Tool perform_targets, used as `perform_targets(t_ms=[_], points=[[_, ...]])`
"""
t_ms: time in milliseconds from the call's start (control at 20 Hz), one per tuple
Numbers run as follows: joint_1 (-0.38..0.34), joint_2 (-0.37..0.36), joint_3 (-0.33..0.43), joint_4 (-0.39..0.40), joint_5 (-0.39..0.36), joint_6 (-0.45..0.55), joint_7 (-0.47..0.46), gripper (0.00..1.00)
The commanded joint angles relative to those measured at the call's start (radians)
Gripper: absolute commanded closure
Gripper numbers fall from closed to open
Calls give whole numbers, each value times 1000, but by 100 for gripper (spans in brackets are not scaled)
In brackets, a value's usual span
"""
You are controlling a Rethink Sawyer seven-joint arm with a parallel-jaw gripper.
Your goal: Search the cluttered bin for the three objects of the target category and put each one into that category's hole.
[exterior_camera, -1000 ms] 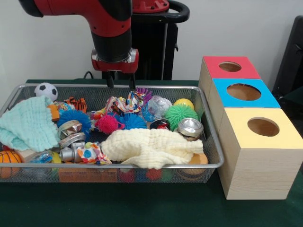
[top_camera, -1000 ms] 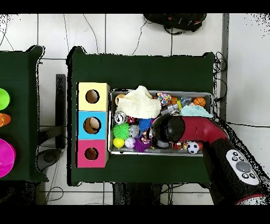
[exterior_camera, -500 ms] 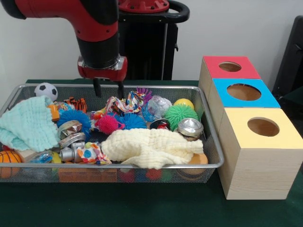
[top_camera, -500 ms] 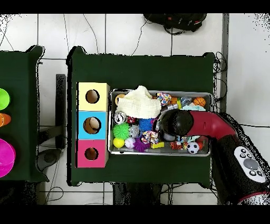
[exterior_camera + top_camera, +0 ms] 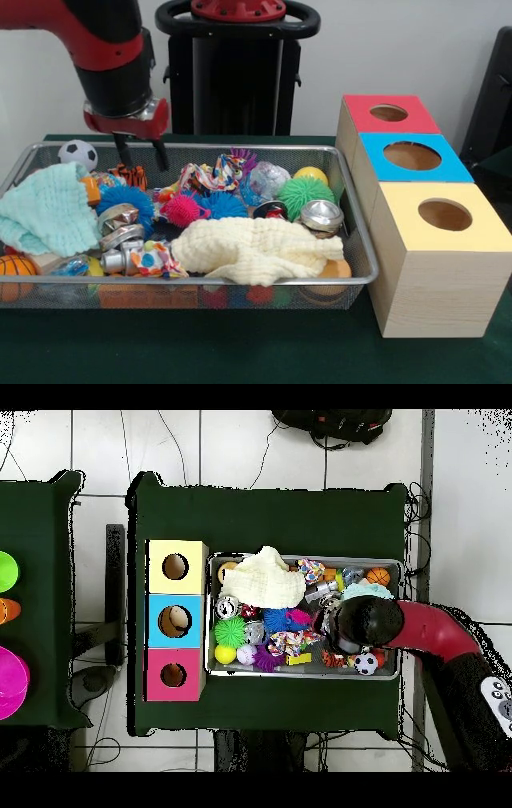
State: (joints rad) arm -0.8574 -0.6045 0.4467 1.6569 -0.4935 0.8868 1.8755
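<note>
Hovering with its fingers apart and empty above a blue spiky ball, the hand (image 5: 140,153) is probably facing something soft and light, best pinched across its middle.

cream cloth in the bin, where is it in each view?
Front view: cream cloth lies along the bin's near rim, centre-right.
Overhead view: cream cloth sits at the bin's upper left, draped over the top rim.
Shared landmark: the yellow box is the box beside it in both.
</note>
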Motion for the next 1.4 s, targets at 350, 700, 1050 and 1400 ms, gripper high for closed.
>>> perform_targets(t_ms=[350,700,1050,1400], points=[[-192,-245,178,337,-8,-4,-341,0],[-236,-292,226,453,-67,-117,-285,0],[-201,-312,155,621,-226,-411,-75,0],[-180,-308,157,573,-165,-352,-95,0]])
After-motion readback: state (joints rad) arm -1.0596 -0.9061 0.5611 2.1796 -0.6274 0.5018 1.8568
